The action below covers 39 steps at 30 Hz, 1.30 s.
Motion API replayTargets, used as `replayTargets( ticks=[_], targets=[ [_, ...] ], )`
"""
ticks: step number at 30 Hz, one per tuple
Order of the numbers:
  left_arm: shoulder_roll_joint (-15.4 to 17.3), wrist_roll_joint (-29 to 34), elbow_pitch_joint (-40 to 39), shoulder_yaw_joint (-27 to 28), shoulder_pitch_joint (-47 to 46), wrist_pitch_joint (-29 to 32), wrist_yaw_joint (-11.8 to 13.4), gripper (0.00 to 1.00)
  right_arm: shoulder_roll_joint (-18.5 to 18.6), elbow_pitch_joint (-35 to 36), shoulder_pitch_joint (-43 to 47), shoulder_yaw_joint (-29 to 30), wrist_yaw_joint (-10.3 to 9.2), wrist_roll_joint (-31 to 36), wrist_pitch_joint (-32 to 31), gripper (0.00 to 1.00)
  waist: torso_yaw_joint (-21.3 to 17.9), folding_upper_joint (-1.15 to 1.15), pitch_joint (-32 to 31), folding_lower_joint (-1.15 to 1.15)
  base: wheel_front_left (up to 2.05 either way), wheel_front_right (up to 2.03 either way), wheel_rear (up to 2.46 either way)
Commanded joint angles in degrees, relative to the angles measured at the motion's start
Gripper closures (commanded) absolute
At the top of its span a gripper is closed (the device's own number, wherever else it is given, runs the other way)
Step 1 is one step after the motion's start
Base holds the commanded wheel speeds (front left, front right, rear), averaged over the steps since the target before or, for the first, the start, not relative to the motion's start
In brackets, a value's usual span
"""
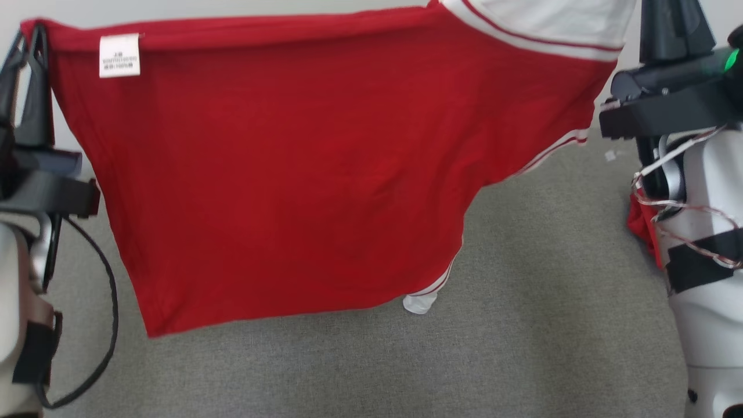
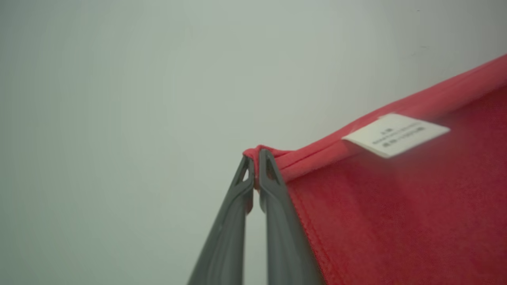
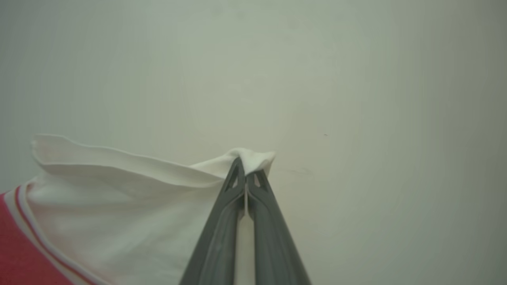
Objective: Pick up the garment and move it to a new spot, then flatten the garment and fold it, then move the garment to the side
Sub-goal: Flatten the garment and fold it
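The garment [image 1: 290, 174] is a red shirt with white, red-striped trim and a white care label [image 1: 119, 55]. It hangs spread in the air above a grey carpet, stretched between both arms. In the left wrist view my left gripper [image 2: 255, 168] is shut on the garment's red hem corner [image 2: 269, 152], with the label [image 2: 396, 133] just beside it. My right gripper [image 3: 245, 174] is shut on a white edge of the garment [image 3: 253, 158], and the white cloth [image 3: 119, 206] droops to the left. In the head view the left gripper [image 1: 32, 40] shows at the top left corner.
Grey carpet [image 1: 522, 302] lies under the hanging cloth. My left arm with a black cable [image 1: 110, 313] fills the left edge, my right arm with wires [image 1: 696, 220] the right edge. A pale wall [image 2: 158, 79] is behind.
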<state>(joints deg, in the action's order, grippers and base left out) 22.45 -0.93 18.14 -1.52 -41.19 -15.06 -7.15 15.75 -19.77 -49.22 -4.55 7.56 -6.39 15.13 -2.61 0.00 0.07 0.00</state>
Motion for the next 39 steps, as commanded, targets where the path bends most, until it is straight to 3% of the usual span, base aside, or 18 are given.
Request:
replayTargets(
  ticks=[1, 16, 23, 28, 34, 39],
  targets=[
    [0.58, 0.75, 1.27, -0.83, -2.17, -0.16, -0.32, 1.00, 0.85, -1.12, -1.75, -0.17, -0.16, 0.76, -0.04, 1.00, -0.15, 0.00, 1.11, 0.00, 0.00, 0.00, 0.00],
    [0.17, 3.23, 8.84, -6.33, -22.18, 0.04, 0.51, 1.00, 7.15, -6.07, -20.10, 0.76, -0.16, 6.11, -0.04, 1.00, 0.94, 0.00, 19.10, 0.00, 0.00, 0.00, 0.00],
    [-0.65, 5.93, 10.93, -8.32, -34.51, -0.08, 2.65, 1.00, 10.89, -8.18, -33.25, 4.47, -0.16, 12.62, -0.05, 1.00, 2.93, 0.00, 27.42, 0.00, 0.00, 0.00, 0.00],
    [-0.91, 8.06, 8.90, -10.39, -41.96, -0.12, 4.91, 1.00, 11.33, -7.10, -40.81, 5.17, -0.16, 17.00, -0.05, 1.00, 4.20, 0.00, 31.74, 0.00, 0.00, 0.00, 0.00],
    [-1.46, 7.05, 8.83, -11.93, -45.47, -0.13, 6.40, 1.00, 10.83, -6.35, -42.88, 5.99, -0.16, 18.38, -0.05, 1.00, 5.05, 0.00, 36.26, 0.00, 0.00, 0.00, 0.00],
    [-2.44, 4.64, 8.68, -11.91, -39.38, -0.14, 8.62, 1.00, 11.05, -4.20, -35.90, 5.87, -0.16, 15.26, -0.05, 1.00, 5.21, 0.00, 39.16, 0.00, 0.00, 0.00, 0.00]
  ],
)
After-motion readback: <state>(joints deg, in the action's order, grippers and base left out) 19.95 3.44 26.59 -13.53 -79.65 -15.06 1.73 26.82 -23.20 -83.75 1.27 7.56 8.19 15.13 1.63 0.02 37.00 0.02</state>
